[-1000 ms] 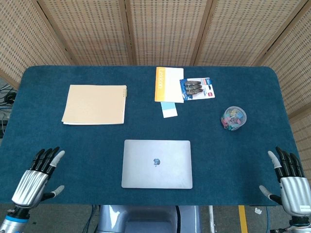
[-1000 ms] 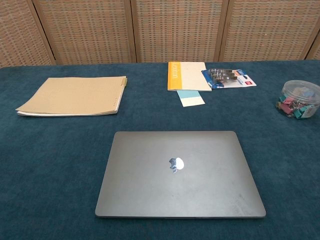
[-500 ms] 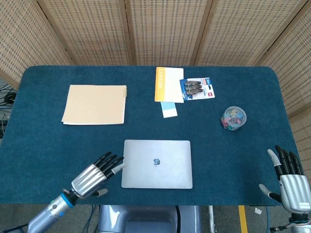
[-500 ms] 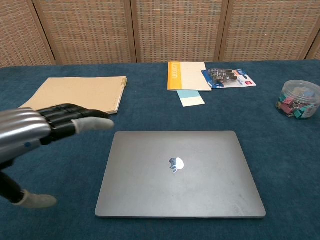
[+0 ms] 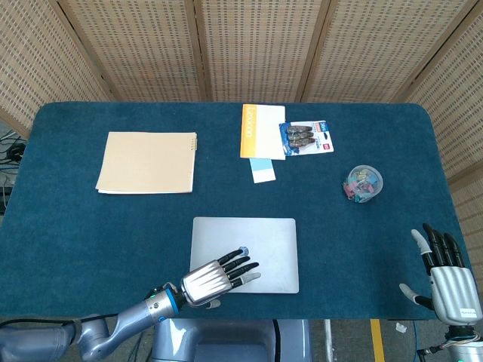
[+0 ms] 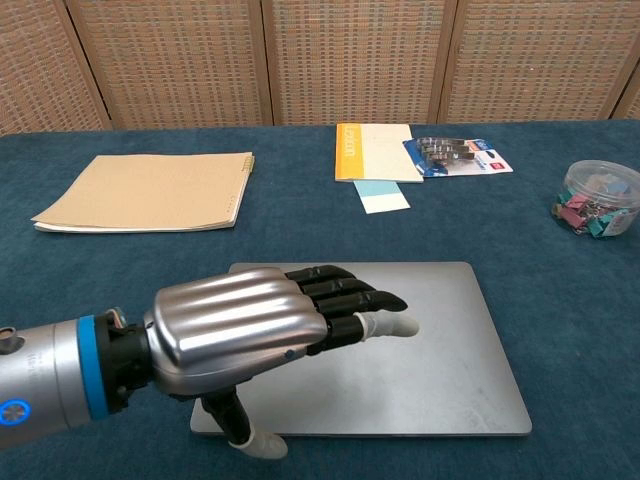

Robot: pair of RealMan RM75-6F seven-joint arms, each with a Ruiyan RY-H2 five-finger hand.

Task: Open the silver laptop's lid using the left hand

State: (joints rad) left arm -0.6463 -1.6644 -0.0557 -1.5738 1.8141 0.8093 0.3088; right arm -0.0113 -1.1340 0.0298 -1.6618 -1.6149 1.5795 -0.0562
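The silver laptop lies closed and flat near the table's front edge. My left hand hovers over its front left part, palm down, fingers stretched out toward the lid's middle and holding nothing. Its thumb hangs down near the lid's front edge in the chest view. I cannot tell whether the hand touches the lid. My right hand stands at the front right corner of the table, fingers apart and empty, far from the laptop.
A tan notebook lies back left. A yellow-edged booklet, a blue card and a clip pack lie at back centre. A clear tub of clips stands right.
My left hand has swung from the front left table corner to the right and now lies over the laptop lid. The right hand has barely shifted. The laptop stays closed.
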